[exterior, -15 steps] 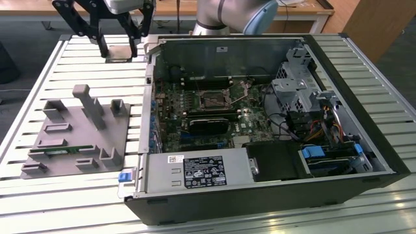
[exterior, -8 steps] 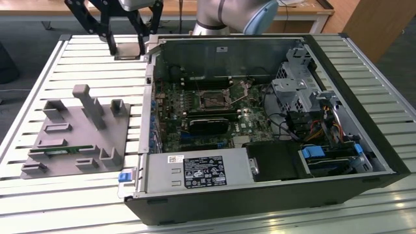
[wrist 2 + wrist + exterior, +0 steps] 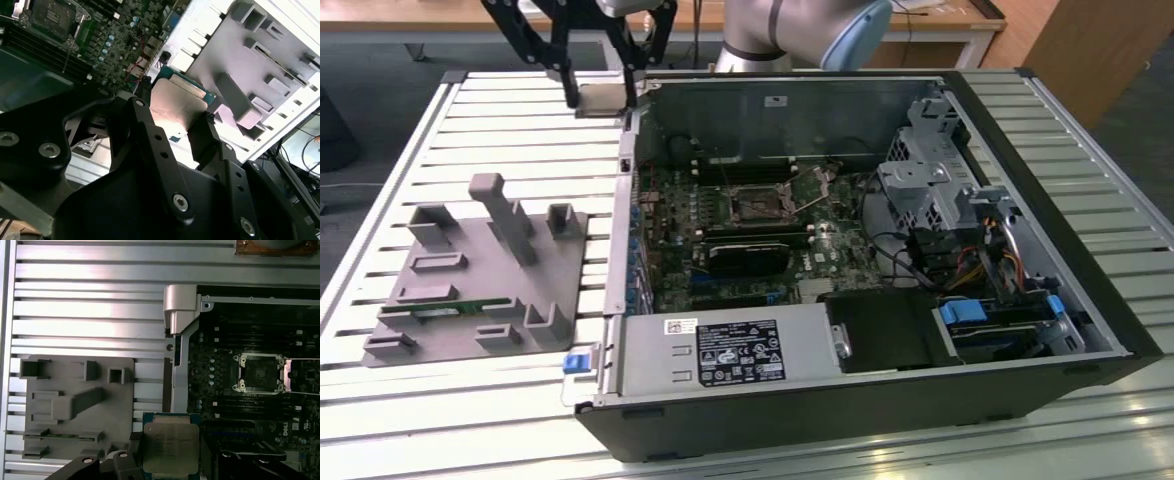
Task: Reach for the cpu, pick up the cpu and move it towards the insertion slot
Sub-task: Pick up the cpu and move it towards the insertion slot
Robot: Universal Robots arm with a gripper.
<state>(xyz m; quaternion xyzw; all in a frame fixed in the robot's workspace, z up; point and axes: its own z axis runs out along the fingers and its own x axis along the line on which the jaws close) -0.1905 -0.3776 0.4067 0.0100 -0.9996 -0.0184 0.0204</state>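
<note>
The gripper [image 3: 602, 92] hung above the slatted worktop [image 3: 494, 120] near its far edge, just outside the open computer case [image 3: 1067, 330] at the case's far corner on the exterior view's left. Its two black fingers [image 3: 568, 70] were clamped on the cpu [image 3: 600, 100], one on each opposite edge, holding the chip flat and clear of the worktop. In both wrist views the cpu [image 3: 176, 106] [image 3: 169, 450] showed its silvery metal top between the fingers [image 3: 145, 135]. The insertion slot [image 3: 757, 205] sat well apart from it, on the green motherboard [image 3: 841, 250] inside the case, its metal frame open around a dark centre [image 3: 259, 373]. The grey plastic fixture [image 3: 480, 270] lay on the worktop beside the case.
</note>
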